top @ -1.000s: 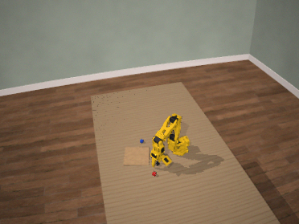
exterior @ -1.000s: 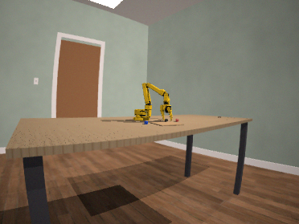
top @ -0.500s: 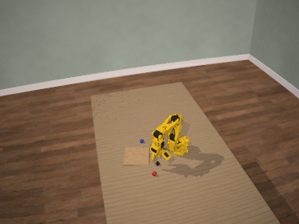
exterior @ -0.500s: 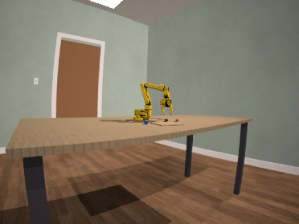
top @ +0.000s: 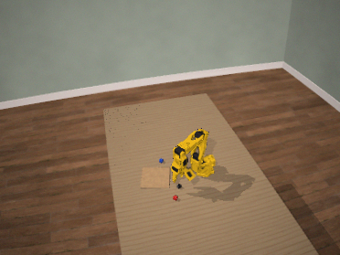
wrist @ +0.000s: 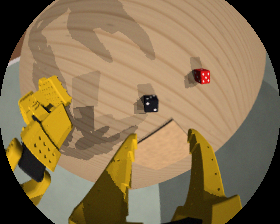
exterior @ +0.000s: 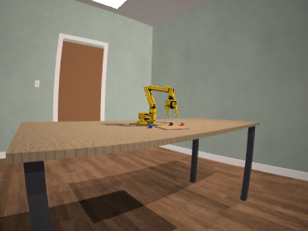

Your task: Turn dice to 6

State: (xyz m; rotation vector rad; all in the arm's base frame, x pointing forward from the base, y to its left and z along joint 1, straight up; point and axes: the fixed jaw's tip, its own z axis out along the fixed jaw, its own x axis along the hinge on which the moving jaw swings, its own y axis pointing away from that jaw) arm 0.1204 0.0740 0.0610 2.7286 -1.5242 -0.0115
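Observation:
The black die (top: 179, 185) (wrist: 149, 103) (exterior: 170, 124) lies flat on the table just off the corner of the tan mat (top: 154, 178) (wrist: 164, 143) (exterior: 178, 128). The red die (top: 175, 197) (wrist: 201, 76) (exterior: 182, 123) lies on the table a little beyond it. The blue die (top: 161, 160) (exterior: 150, 126) lies on the table off the mat's far side; the wrist view does not show it. My gripper (wrist: 163, 136) (top: 177, 175) (exterior: 172, 113) hangs above the mat's corner, near the black die, with its fingers apart and nothing between them.
The arm's yellow base (top: 207, 165) (exterior: 146, 117) stands right of the mat. The wooden table (top: 137, 120) (exterior: 83, 137) is rectangular. The arm's shadow falls on the table to the right.

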